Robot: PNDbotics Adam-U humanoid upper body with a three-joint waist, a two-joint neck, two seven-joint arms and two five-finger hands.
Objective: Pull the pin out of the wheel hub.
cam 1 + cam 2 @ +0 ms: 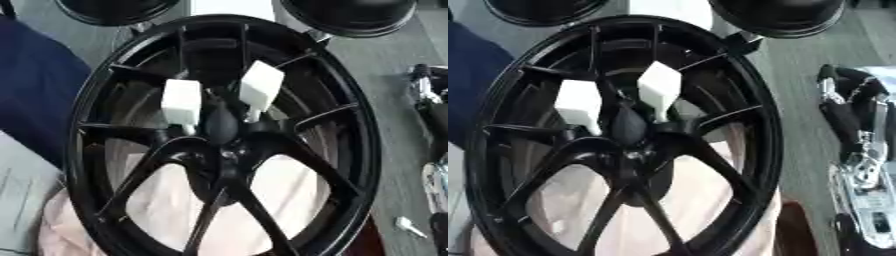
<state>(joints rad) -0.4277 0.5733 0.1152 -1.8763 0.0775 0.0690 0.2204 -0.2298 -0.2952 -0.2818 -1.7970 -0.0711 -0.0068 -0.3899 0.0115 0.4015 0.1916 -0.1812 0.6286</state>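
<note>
Pins (261,86), white and blocky, stand in black wheel hub (223,145).

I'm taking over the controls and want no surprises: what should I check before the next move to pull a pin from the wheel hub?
1. Pins in place: ok. The left white pin and the right white pin both stand at the centre of the wheel.
2. Pins uncovered: ok. Nothing lies over either one.
3. Right hand close to a pin: not ok. It sits at the right edge of the view, apart from the wheel.
4. Left hand ready: cannot tell. It shows in neither view.
5. Wheel steady: cannot tell. What holds it up is hidden.
</note>
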